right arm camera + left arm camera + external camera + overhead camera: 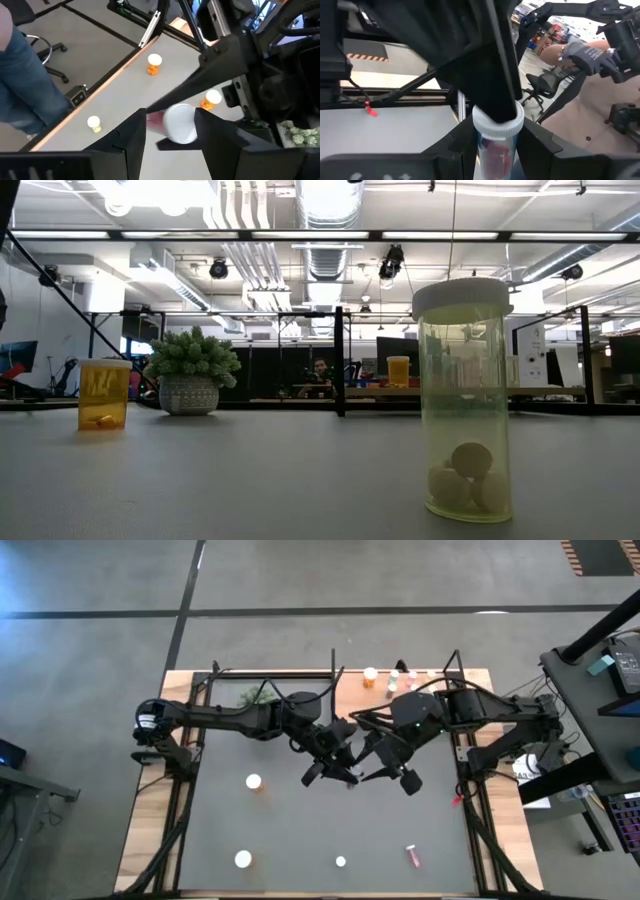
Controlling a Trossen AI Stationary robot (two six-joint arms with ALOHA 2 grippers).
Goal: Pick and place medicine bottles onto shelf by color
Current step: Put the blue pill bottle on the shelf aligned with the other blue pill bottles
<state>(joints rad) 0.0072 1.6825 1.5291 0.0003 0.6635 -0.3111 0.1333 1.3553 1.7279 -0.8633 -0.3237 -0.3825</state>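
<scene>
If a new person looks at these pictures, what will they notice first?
Both arms meet over the table's middle, the left gripper holding one white-capped pink bottle and the right gripper part open at its cap. In the low view, a yellow-green bottle looms close.

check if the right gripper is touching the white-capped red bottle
Not touching yet. In the right wrist view the right gripper has both fingers open about the white cap of the red bottle, with a clear gap at the left finger.
</scene>
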